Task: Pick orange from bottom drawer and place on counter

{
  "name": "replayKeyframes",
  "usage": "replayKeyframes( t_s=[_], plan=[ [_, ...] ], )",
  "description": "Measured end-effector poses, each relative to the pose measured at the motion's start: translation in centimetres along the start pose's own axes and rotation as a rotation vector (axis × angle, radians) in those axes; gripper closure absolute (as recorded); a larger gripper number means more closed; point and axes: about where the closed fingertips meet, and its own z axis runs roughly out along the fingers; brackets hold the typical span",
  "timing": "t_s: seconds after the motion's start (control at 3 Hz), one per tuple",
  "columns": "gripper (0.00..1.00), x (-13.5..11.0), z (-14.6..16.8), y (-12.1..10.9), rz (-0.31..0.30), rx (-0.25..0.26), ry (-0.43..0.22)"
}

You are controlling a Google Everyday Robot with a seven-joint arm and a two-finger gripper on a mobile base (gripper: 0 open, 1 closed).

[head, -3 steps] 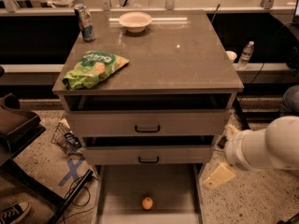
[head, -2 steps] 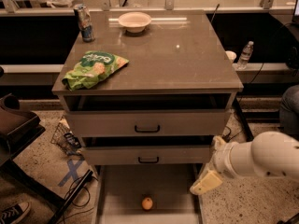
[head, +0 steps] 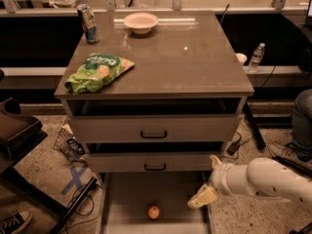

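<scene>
The small orange [head: 153,212] lies on the pale floor of the open bottom drawer [head: 127,194], near its front middle. My gripper [head: 204,197] comes in from the right on a white arm and hangs over the drawer's right wall, right of the orange and slightly above it, not touching it. The counter [head: 185,62] is the glossy brown top of the cabinet.
On the counter lie a green snack bag [head: 97,71] at the left front, a can [head: 88,24] at the back left and a pale bowl [head: 141,22] at the back. Two upper drawers with black handles [head: 153,134] stand above. Cables and a basket [head: 68,143] lie on the floor to the left.
My arm has moved left and down, bringing the gripper from beside the cabinet's right side to over the bottom drawer's right wall, closer to the orange. The orange has not moved.
</scene>
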Motion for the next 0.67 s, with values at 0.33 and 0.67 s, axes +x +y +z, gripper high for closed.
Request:
replayKeyframes(
  t_s=[0.33,0.67],
  plan=[
    [0.00,0.5,0.9,0.4,0.011,-0.011,-0.002],
    [0.00,0.8,2.0,0.6,0.029,-0.011,-0.004]
  ],
)
